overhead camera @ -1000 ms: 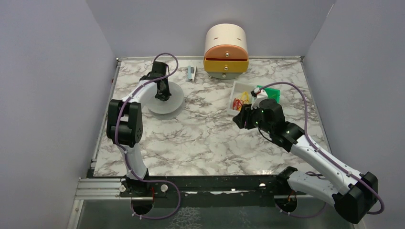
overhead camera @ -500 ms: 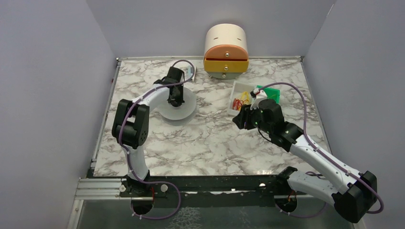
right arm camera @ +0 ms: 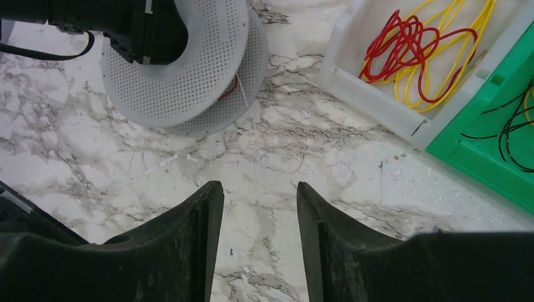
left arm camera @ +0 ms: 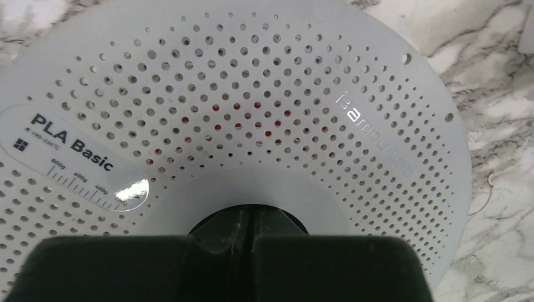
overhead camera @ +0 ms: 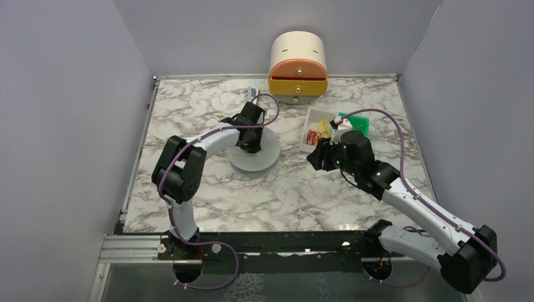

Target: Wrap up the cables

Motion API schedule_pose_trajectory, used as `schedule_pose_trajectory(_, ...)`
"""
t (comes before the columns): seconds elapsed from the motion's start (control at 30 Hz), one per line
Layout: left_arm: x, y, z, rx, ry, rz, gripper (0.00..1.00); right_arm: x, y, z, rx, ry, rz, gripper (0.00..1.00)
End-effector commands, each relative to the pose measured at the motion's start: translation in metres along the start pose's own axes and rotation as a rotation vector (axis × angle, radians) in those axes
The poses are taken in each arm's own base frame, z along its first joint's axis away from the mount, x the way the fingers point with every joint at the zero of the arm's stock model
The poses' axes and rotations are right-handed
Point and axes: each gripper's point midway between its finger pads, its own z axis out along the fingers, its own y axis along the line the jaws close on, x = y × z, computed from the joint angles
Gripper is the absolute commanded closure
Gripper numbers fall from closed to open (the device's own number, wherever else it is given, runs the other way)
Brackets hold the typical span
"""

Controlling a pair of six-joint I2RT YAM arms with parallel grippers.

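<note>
The red cables point(overhead camera: 313, 136) lie tangled with yellow wires in a white tray point(overhead camera: 310, 117); they also show in the right wrist view point(right arm camera: 409, 44). A grey perforated spool point(overhead camera: 267, 157) lies flat mid-table. My left gripper point(overhead camera: 249, 142) points down into the spool's centre hole, fingers together point(left arm camera: 253, 220). Red wire shows through the spool's holes point(left arm camera: 239, 123) and between its two discs point(right arm camera: 232, 88). My right gripper point(overhead camera: 318, 157) is open and empty point(right arm camera: 259, 189), above bare table just right of the spool point(right arm camera: 189, 69) and near the tray point(right arm camera: 371, 100).
A green tray point(overhead camera: 359, 123) with black wires point(right arm camera: 510, 132) sits against the white tray's right side. A cream and orange drawer unit point(overhead camera: 298, 66) stands at the back. A small pale object point(overhead camera: 253, 93) lies by the back edge. Walls close in both sides.
My left gripper has slid the spool from the back left towards the middle of the table, closer to the right gripper. The right arm has stayed put.
</note>
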Motion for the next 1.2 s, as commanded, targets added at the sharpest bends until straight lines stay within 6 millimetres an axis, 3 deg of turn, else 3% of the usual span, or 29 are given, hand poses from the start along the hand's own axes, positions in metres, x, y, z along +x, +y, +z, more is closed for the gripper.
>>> schedule_pose_trajectory(0.0, 0.02, -0.03, -0.006, 0.082, 0.041, 0.026, 1.0, -0.004, -0.003, 0.002, 0.024, -0.02, -0.002, 0.48)
schedule_pose_trajectory(0.2, 0.024, -0.051, -0.015, 0.108, 0.025, 0.076, 1.0, -0.004, -0.006, 0.003, 0.04, -0.015, -0.005, 0.47)
schedule_pose_trajectory(0.47, 0.012, -0.056, -0.029, 0.107, -0.027, 0.106, 1.0, -0.006, -0.009, 0.004, 0.065, -0.015, -0.007, 0.46)
schedule_pose_trajectory(0.77, -0.02, -0.06, -0.06, 0.093, -0.12, 0.137, 0.8, -0.012, -0.015, 0.004, 0.11, -0.024, 0.003, 0.4)
schedule_pose_trajectory(0.97, -0.06, -0.069, -0.115, 0.108, -0.269, 0.183, 0.7, -0.019, -0.014, 0.006, 0.127, -0.03, 0.032, 0.4)
schedule_pose_trajectory(1.17, -0.078, -0.074, -0.162, 0.136, -0.38, 0.209, 0.55, -0.032, -0.023, 0.008, 0.215, -0.034, 0.074, 0.4)
